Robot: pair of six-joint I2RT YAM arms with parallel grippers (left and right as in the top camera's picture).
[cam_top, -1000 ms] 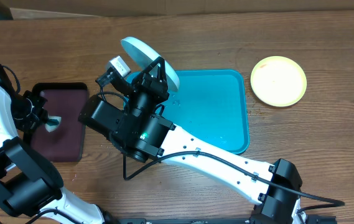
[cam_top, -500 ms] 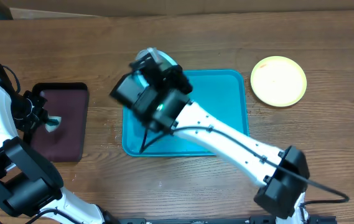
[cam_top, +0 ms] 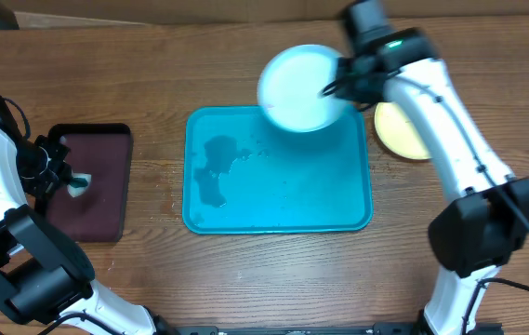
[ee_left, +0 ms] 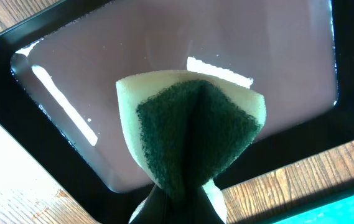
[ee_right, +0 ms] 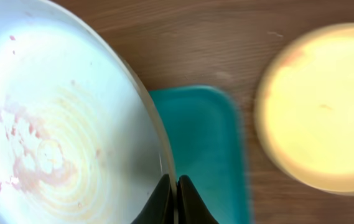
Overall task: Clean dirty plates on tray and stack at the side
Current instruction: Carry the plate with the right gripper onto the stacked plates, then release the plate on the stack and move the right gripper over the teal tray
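Observation:
My right gripper is shut on the rim of a pale mint-white plate and holds it in the air over the far right corner of the turquoise tray. The right wrist view shows that plate with pink-red smears, pinched between the fingers. A yellow-green plate lies on the table right of the tray, partly hidden by my right arm; it also shows in the right wrist view. My left gripper is shut on a green-and-yellow sponge above the maroon tray. The white plate is in my right gripper.
A small dark maroon tray with a black rim lies at the left. The turquoise tray holds a wet patch in its left half. My right arm crosses above the table's right side.
My right arm has swung from the tray's left end to its far right corner, carrying the plate with it. The left arm and sponge have not moved.

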